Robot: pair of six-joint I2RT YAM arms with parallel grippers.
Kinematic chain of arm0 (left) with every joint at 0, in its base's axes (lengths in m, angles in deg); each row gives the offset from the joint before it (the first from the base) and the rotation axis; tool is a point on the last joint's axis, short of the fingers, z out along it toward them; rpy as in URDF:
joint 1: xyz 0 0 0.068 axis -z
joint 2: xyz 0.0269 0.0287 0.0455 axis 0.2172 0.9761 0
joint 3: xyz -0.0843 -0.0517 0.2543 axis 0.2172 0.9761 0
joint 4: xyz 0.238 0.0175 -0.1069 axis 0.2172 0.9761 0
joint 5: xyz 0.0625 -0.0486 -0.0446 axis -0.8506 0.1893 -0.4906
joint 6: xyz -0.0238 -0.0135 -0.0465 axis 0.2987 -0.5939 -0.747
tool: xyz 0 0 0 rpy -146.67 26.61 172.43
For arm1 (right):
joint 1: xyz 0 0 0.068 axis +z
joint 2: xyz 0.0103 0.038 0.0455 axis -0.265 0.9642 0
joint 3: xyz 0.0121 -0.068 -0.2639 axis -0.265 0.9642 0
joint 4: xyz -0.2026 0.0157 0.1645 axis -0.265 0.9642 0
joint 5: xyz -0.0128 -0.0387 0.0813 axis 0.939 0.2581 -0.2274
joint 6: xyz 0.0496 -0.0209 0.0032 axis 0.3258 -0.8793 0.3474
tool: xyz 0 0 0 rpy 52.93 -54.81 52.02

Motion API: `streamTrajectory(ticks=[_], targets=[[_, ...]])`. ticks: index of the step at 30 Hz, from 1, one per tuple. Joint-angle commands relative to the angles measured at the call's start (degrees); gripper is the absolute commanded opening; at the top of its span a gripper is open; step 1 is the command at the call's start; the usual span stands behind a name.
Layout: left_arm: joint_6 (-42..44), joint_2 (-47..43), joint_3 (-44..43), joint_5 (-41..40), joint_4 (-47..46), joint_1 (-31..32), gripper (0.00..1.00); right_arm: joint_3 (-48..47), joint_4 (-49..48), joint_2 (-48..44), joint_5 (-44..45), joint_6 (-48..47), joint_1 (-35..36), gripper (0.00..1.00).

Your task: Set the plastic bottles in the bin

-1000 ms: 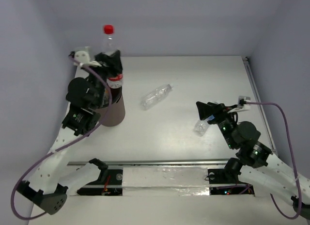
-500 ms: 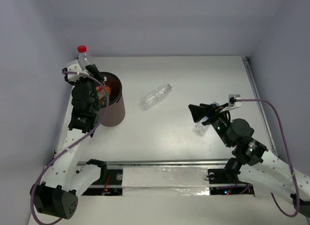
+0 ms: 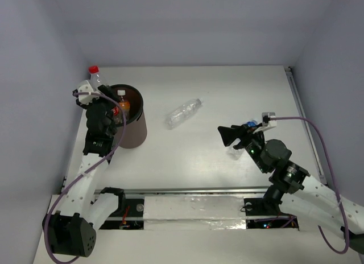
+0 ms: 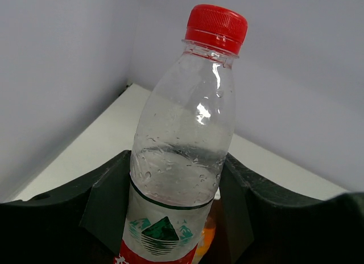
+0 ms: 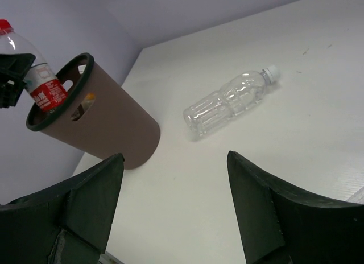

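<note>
My left gripper (image 3: 106, 107) is shut on the clear red-labelled, red-capped bottle (image 3: 96, 77). It holds the bottle tilted at the left rim of the brown bin (image 3: 132, 133), with the lower end in the bin's mouth. In the left wrist view the bottle (image 4: 183, 161) fills the gap between the fingers (image 4: 108, 201). An orange bottle with a white cap (image 3: 122, 102) lies inside the bin. The plain clear bottle (image 3: 183, 113) lies on the table; it also shows in the right wrist view (image 5: 230, 102). My right gripper (image 3: 228, 134) is open and empty above the table. Another clear bottle (image 3: 233, 152) is partly hidden under it.
The bin (image 5: 108, 124) stands at the table's left side close to the left wall. The white table (image 3: 227, 93) ends in walls at the back and sides. A metal rail (image 3: 182, 191) runs along the near edge.
My left arm has lowered the red-capped bottle from high above the bin and swung it left to the bin's left rim. My right gripper has moved slightly left, still over the bottle beneath it.
</note>
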Motion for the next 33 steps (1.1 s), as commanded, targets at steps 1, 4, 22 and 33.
streamTrajectory(ticks=[1,4,22,33], targets=[[-2.03,-1.95,0.80,0.07,-0.37,-0.41,0.51,-0.38,-5.63,1.04,0.61,-0.41,-0.09,0.78],[-1.24,-3.53,0.63,0.60,2.27,-0.41,0.66,-1.51,-6.70,4.55,0.96,-0.07,-0.09,0.78],[-2.38,-13.99,-2.27,3.84,6.84,-0.41,0.95,-16.89,-2.57,33.73,0.79,5.91,-2.81,0.99],[-6.42,-30.76,0.45,24.50,16.50,2.28,0.00,-34.80,-1.26,59.46,-12.05,11.18,-14.85,0.20]])
